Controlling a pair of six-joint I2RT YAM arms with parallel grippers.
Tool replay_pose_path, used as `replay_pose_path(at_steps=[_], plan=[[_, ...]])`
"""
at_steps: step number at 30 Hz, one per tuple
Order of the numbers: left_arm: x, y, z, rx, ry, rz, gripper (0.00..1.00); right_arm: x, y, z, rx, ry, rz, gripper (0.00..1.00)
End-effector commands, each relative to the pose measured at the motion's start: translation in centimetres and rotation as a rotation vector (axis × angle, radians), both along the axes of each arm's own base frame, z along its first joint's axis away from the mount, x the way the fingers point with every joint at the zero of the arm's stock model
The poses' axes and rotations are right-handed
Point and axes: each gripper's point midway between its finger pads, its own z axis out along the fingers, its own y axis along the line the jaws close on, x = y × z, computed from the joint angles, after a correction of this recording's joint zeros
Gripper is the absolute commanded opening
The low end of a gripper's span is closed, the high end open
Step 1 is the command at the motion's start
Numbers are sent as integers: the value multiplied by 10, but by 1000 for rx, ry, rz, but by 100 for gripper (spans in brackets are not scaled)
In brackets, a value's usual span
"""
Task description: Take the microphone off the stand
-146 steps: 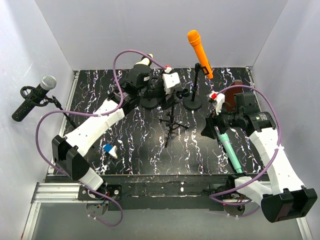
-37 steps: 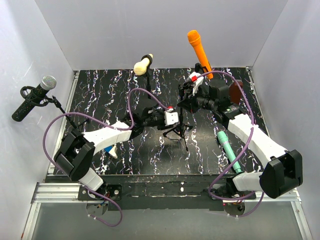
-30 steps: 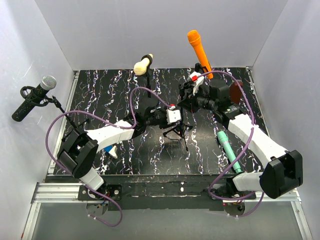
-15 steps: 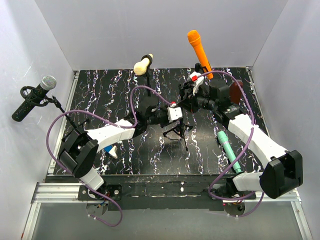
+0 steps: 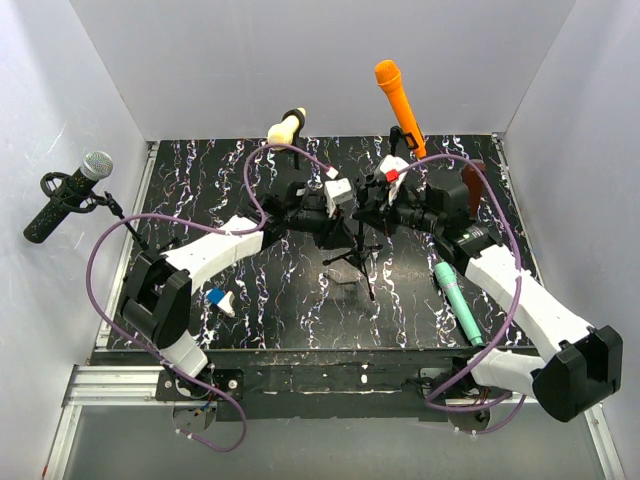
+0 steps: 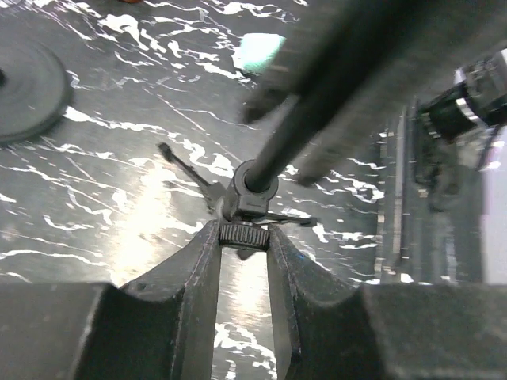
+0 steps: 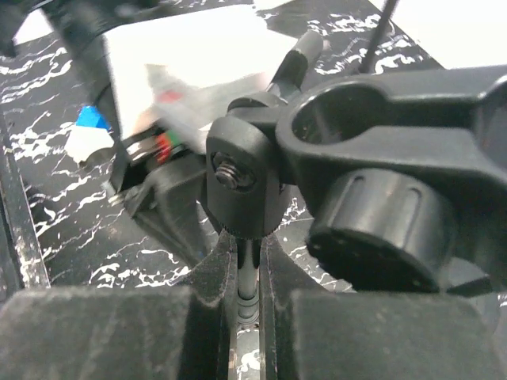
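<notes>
The small black tripod stand [image 5: 351, 260] is in the middle of the table, and its ring-shaped clip [image 7: 372, 119] holds nothing. My left gripper [image 6: 244, 237] is shut on the stand's knurled collar [image 6: 244, 233], low on the pole just above the legs. My right gripper [image 7: 247, 253] is shut on the thin pole [image 7: 248, 279] right under the clip joint. From above, the left gripper [image 5: 343, 218] and right gripper [image 5: 365, 205] meet over the tripod. A teal microphone [image 5: 457, 298] lies flat on the table to the right, apart from both grippers.
An orange microphone [image 5: 397, 103] and a cream one [image 5: 285, 129] stand on stands at the back. A black microphone with a grey head [image 5: 68, 194] hangs by the left wall. A blue and white piece [image 5: 218, 299] lies front left. A round black base [image 6: 28, 91] sits near the tripod.
My left gripper has closed on the stand's collar and moved down. The right arm has moved over and closed its gripper on the pole. The teal microphone stays on the table.
</notes>
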Motion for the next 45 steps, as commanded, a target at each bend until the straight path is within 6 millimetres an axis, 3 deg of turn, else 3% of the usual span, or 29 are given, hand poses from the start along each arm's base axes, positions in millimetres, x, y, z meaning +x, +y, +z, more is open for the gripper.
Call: replay_pose_path(at_steps=[1, 7, 13, 16, 26, 33, 37, 39, 40, 41, 42, 45], plan=[[-3, 23, 35, -77, 215, 66, 0, -26, 6, 6, -40, -142, 126, 1], [-23, 31, 14, -80, 391, 114, 0, -53, 32, 0, -59, -242, 271, 1], [-37, 34, 17, -106, 410, 77, 0, -68, 44, -10, -76, -283, 357, 1], [-45, 36, 23, -111, 390, 46, 0, -63, 45, -8, -73, -311, 345, 1], [-52, 51, 11, -145, 632, 143, 0, -65, 53, -12, -91, -327, 393, 1], [-50, 57, 7, -212, 899, 217, 0, -63, 67, -12, -108, -366, 442, 1], [-56, 48, 13, -220, 1330, 14, 0, -63, 68, -16, -129, -336, 451, 1], [-53, 53, 22, -230, 1365, 3, 0, -64, 67, -18, -137, -323, 455, 1], [-49, 56, 22, -229, 1355, 31, 10, -65, 66, -19, -139, -318, 458, 1], [-47, 58, 25, -233, 1336, 48, 31, -66, 65, -19, -140, -317, 455, 1], [-46, 61, 27, -233, 1313, 62, 44, -65, 65, -20, -141, -312, 451, 1], [-41, 78, 14, -189, 1134, 183, 58, -62, 64, -18, -143, -286, 422, 1]])
